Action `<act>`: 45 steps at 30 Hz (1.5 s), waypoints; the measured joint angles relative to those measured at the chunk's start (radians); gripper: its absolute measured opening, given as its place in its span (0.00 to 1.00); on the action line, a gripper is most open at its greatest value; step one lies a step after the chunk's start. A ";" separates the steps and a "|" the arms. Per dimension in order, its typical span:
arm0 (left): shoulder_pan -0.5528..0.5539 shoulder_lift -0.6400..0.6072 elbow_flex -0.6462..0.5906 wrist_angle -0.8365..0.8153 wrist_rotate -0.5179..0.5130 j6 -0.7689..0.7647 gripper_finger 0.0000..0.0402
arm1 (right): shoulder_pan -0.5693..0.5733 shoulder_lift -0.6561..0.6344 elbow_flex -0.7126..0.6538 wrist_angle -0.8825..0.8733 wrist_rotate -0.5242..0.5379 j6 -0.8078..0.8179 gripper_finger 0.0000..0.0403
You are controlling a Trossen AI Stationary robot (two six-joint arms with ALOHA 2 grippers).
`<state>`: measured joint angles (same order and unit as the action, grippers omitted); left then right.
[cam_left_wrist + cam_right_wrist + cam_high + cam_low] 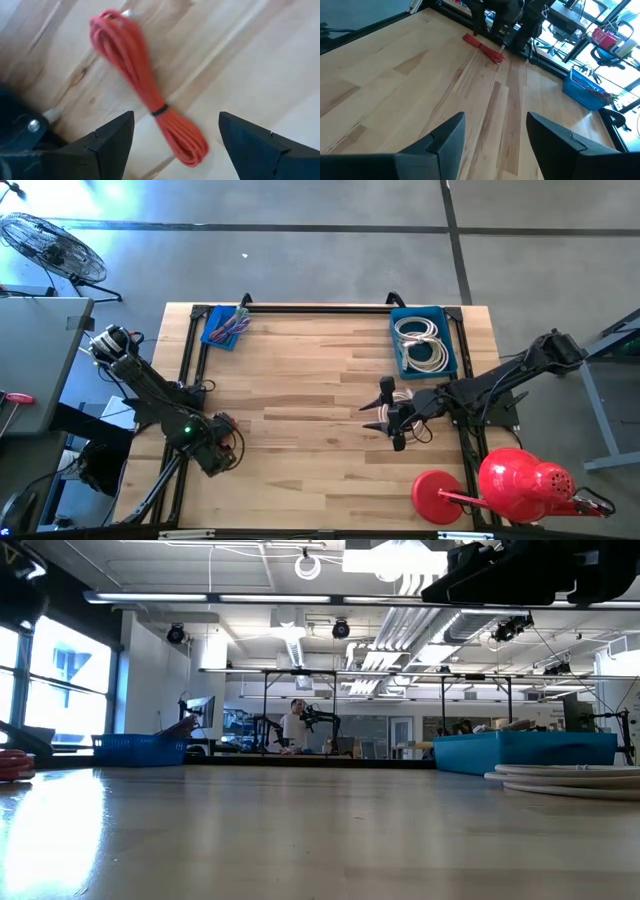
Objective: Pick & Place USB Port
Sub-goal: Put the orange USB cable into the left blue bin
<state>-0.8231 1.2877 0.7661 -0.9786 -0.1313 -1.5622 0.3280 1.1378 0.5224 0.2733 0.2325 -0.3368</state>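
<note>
The red cable bundle (pixel 150 95) lies flat on the counter (pixel 330 380) near its left front edge, directly below the left tool (pixel 172 142), whose fingers stand spread and empty to either side of it. Judged light, limp and springy; loops would splay if taken at an end, so the dark tie (pixel 160 111) at mid-length looks the firmest place to pinch. The right tool (pixel 495 137) hovers mid-counter, fingers parted, holding nothing. The right wrist view shows the bundle just under the left arm's tool; the high view hides it under that arm.
</note>
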 joint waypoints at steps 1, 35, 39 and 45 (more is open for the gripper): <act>0.013 0.000 -0.010 -0.002 0.022 -0.014 0.71 | 0.000 0.000 0.000 0.000 0.000 0.005 0.51; 0.174 -0.001 -0.248 0.221 0.117 0.014 0.37 | 0.000 0.000 0.000 -0.022 0.000 0.026 0.51; 0.174 -0.001 -0.248 0.224 0.096 0.062 0.17 | 0.000 0.000 0.000 -0.023 0.000 0.026 0.51; 0.174 -0.001 -0.243 0.220 0.091 0.075 0.06 | 0.000 0.000 0.000 -0.023 0.000 0.025 0.51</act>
<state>-0.6487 1.2870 0.5229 -0.7586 -0.0407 -1.4869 0.3283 1.1378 0.5220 0.2504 0.2321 -0.3119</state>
